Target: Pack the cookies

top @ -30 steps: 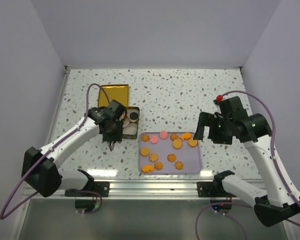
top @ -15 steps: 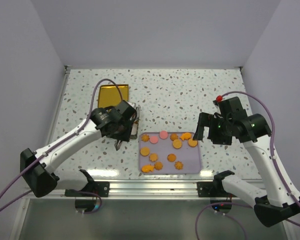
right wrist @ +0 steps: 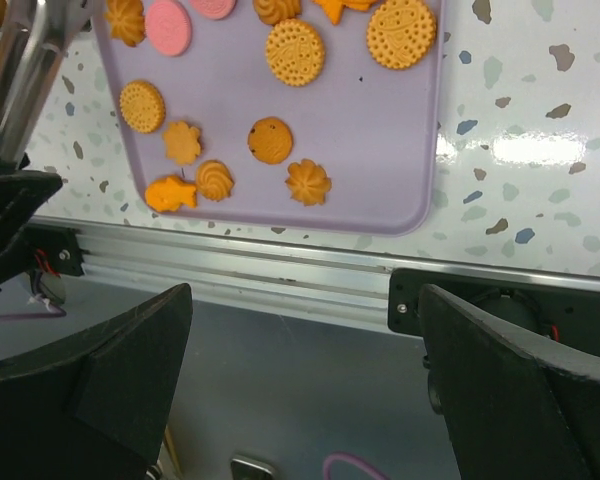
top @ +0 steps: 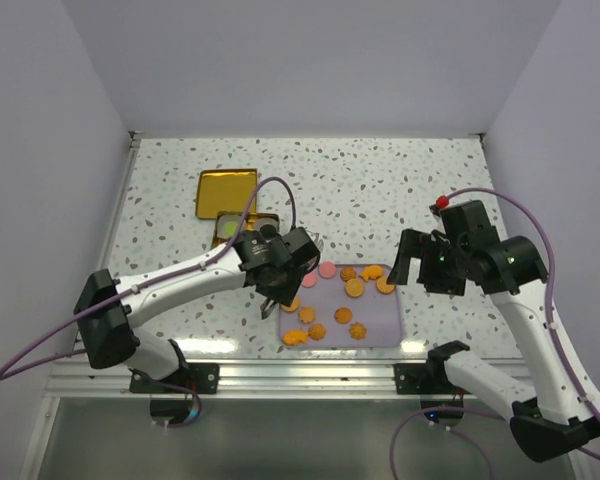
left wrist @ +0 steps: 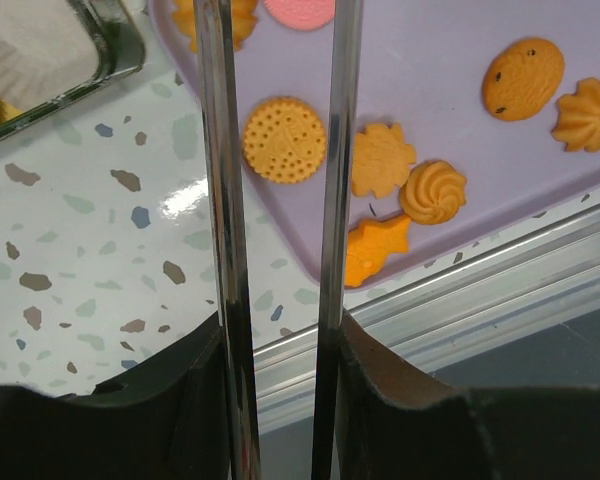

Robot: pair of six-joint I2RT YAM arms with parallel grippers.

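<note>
Several cookies lie on a purple tray (top: pixel 380 318): orange rounds, flowers and stars, plus pink rounds (top: pixel 326 269). My left gripper (top: pixel 276 300) hovers over the tray's left edge. Its two long metal fingers (left wrist: pixel 218 150) stand a little apart with nothing between them, and a round orange cookie (left wrist: pixel 285 140) lies below the gap. My right gripper (top: pixel 414 263) is wide open and empty above the table, just right of the tray (right wrist: pixel 360 150). In the right wrist view it (right wrist: pixel 305 300) looks down on the cookies, including a pink one (right wrist: pixel 167 27).
An open metal tin (top: pixel 242 228) stands left of the tray with a white paper cup (left wrist: pixel 30 40) inside. Its gold lid (top: pixel 227 190) lies behind it. The aluminium rail (top: pixel 310 372) runs along the table's near edge.
My left arm has swung right, from over the tin to the tray's left edge. The right arm has hardly moved.
</note>
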